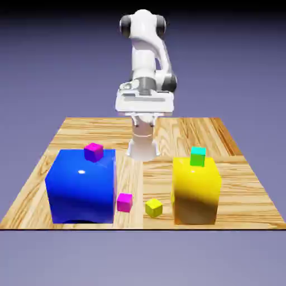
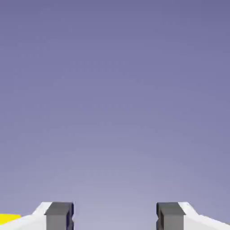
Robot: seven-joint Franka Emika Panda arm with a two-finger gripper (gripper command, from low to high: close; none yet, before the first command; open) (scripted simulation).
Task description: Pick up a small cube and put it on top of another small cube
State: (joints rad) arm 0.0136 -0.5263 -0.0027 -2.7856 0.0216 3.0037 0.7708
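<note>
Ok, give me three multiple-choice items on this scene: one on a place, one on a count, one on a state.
1. Where is the green-and-teal cube?
A. on the big yellow block
B. on the big blue block
C. on the table

2. How many small magenta cubes show?
A. one
B. two
C. three

3. How is the gripper?
A. shut on the small yellow cube
B. open, holding nothing
C. shut on a magenta cube

Answers:
1 A, it sits atop the yellow block.
2 B, one on the blue block, one on the table.
3 B, the hand view shows the fingers apart with only backdrop between.
</note>
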